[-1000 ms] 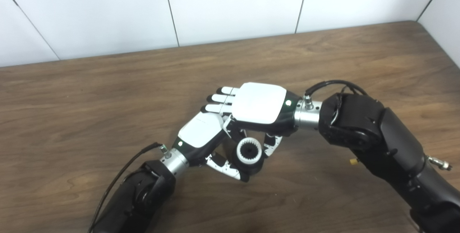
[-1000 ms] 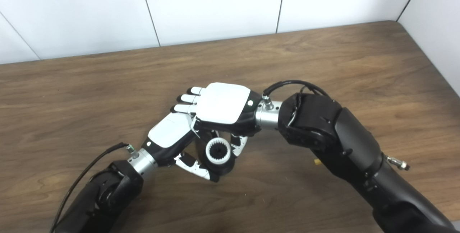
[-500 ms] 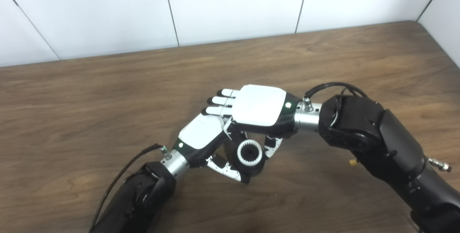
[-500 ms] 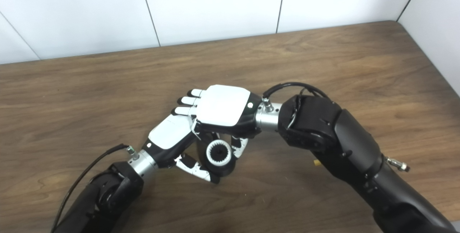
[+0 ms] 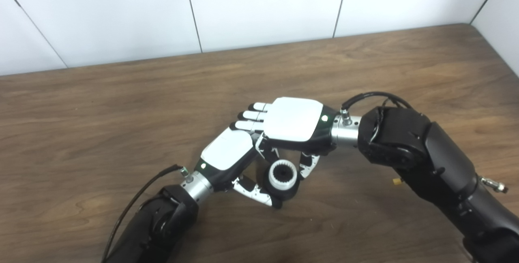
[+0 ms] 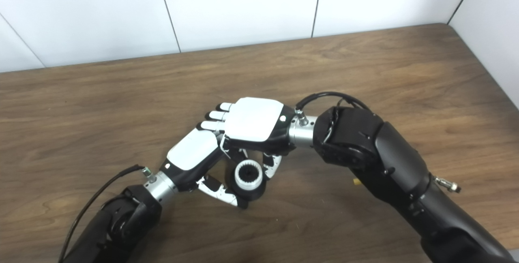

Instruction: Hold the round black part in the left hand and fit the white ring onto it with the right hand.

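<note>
Left hand [image 5: 227, 153]: palm down, low over the table; fingers and thumb curled around the round black part [image 5: 288, 191], grasping it from its left side and underneath.
Black part: held just above or at the wood, cannot tell which; open face tilted up toward the cameras.
White ring [image 5: 282, 175]: toothed inside, seated on top of the black part.
Right hand [image 5: 294, 123]: palm down, overlapping the left hand's knuckles; long fingers extended flat to the left, thumb [image 5: 307, 166] bent down beside the ring's right edge. Contact with the ring: cannot tell.
Surface: dark wooden table [image 5: 101, 105].
Room: white panelled wall [image 5: 263, 3] behind, corner at far right.
</note>
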Available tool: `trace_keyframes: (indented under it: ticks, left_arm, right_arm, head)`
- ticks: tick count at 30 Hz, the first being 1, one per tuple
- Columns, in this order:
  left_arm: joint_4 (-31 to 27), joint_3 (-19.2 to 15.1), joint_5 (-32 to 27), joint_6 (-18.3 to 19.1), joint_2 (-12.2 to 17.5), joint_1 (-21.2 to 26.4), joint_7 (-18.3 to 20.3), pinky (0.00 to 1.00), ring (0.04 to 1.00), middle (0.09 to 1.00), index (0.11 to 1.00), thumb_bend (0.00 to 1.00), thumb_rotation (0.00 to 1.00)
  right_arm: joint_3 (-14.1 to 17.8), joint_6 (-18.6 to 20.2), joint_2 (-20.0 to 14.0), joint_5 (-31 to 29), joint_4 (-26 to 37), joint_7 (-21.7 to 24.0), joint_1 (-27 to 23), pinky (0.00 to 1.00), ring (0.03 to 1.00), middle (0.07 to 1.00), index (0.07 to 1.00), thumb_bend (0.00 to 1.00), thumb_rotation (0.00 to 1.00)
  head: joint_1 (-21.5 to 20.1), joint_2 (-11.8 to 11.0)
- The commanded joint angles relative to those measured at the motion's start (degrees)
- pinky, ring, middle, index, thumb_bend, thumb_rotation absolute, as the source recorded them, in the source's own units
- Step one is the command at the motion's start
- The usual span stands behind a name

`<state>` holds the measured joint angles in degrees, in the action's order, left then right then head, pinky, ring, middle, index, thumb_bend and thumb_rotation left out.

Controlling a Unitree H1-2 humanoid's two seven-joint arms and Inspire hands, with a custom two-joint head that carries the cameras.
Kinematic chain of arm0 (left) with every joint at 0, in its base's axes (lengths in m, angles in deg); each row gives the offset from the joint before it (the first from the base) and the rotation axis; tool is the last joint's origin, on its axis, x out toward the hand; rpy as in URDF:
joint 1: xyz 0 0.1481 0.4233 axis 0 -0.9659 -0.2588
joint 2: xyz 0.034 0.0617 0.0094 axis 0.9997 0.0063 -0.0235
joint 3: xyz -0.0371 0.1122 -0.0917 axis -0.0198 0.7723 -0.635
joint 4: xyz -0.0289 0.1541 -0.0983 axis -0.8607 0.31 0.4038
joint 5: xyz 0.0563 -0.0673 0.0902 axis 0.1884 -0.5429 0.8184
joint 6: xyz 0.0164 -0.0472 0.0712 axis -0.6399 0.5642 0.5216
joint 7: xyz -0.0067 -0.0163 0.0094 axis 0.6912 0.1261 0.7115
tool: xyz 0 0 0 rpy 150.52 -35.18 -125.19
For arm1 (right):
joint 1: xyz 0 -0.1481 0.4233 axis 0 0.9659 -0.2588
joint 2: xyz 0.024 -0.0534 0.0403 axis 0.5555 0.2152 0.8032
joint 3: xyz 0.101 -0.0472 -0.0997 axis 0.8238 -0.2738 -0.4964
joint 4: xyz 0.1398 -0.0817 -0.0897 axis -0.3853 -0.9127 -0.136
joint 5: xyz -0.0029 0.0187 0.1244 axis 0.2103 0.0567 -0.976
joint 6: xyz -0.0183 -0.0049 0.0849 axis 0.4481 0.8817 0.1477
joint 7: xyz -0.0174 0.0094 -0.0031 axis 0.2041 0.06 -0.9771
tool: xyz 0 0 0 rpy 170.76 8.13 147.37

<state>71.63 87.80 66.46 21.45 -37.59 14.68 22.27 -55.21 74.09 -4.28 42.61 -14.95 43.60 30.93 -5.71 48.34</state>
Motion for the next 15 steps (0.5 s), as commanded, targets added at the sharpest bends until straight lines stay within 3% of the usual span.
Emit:
trace_keyframes:
  ticks: [1,15]
  left_arm:
    - [-2.0,-0.59,-0.69,-0.97,-0.14,0.85,-1.22,1.0,0.93,0.916,0.479,0.52,0.05]
    - [-1.42,-0.75,-0.91,-1.05,-0.4,1.03,-1.33,1.0,0.922,0.915,0.479,0.52,0.05]
  right_arm:
    - [0.87,0.51,-0.12,0.22,-0.25,-0.66,-1.83,1.0,1.0,0.986,0.481,0.52,0.13]
    - [1.32,0.05,-0.24,0.04,-0.22,-2.09,-1.2,1.0,1.0,0.979,0.481,0.52,0.13]
  head:
    - [0.04,0.02]
    - [0.14,-0.03]
